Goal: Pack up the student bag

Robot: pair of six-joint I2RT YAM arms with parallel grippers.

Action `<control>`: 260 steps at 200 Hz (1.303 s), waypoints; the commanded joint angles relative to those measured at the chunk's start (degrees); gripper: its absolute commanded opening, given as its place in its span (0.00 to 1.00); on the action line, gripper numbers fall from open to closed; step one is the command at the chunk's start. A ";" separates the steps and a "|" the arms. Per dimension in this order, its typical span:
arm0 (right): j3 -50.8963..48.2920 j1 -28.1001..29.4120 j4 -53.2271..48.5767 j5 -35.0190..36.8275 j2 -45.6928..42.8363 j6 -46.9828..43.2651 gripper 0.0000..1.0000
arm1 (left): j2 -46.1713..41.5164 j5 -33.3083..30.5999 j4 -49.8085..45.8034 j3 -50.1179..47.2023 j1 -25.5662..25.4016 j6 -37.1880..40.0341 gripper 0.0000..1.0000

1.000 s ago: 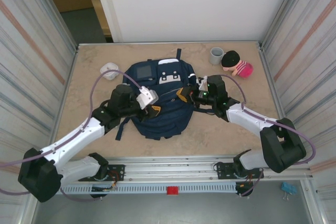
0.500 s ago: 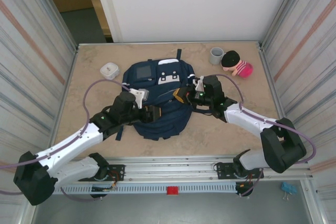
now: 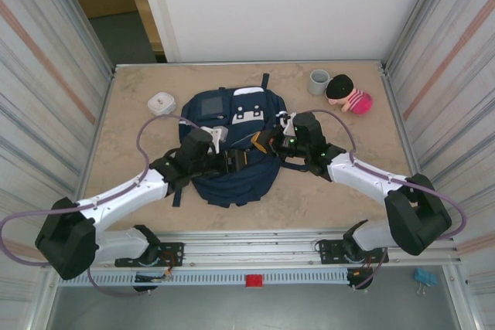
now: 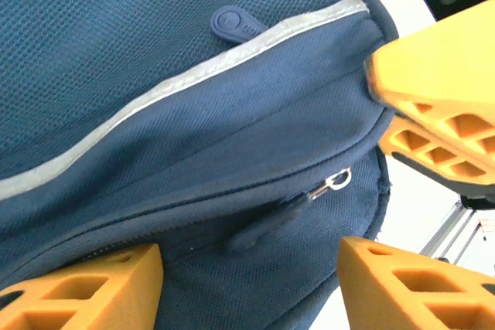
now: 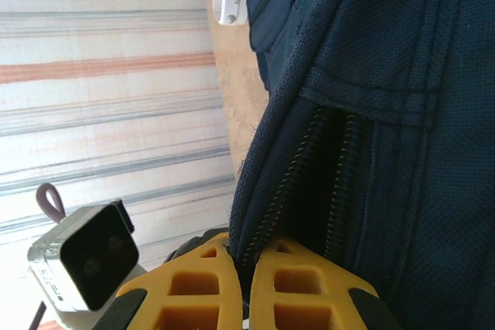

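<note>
The student bag [image 3: 241,182], a navy blue backpack, lies flat mid-table with its grey panel and white patch at the far end. My right gripper [image 3: 262,141] is on its right side, shut on the fabric edge beside the parted zipper [image 5: 288,183], holding the lip up. My left gripper [image 3: 237,161] hovers over the bag's middle, open, close to the right one. In the left wrist view its orange fingers [image 4: 87,287] straddle a dark zipper pull [image 4: 261,227] with a metal ring [image 4: 337,181], touching nothing. The bag's white stripe [image 4: 193,75] runs above it.
A white case [image 3: 162,103] lies left of the bag's top. A grey cup [image 3: 319,81] and a pink plush doll [image 3: 349,95] sit at the far right. Striped fabric walls [image 3: 46,90] close in both sides of the table.
My left gripper has turned and come down a little over the bag and opened wider. The right gripper has stayed shut on the bag's edge, shifting slightly left.
</note>
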 commanded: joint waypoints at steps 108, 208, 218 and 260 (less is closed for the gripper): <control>5.00 2.11 -3.97 -2.29 -4.68 -4.71 0.00 | 3.78 -8.87 1.66 6.09 -4.00 4.65 0.36; 2.28 -10.19 -13.01 -6.99 -9.57 -9.90 0.00 | -10.67 -19.74 -13.39 -4.64 -1.28 5.52 0.00; 2.09 -11.50 -14.03 -7.36 -10.22 -12.21 0.00 | -12.28 -19.14 -12.63 -6.02 -0.55 5.79 0.00; 3.75 -12.15 -21.35 -0.63 -15.19 -24.10 0.38 | -14.29 -7.08 -0.09 -8.89 2.60 10.57 0.00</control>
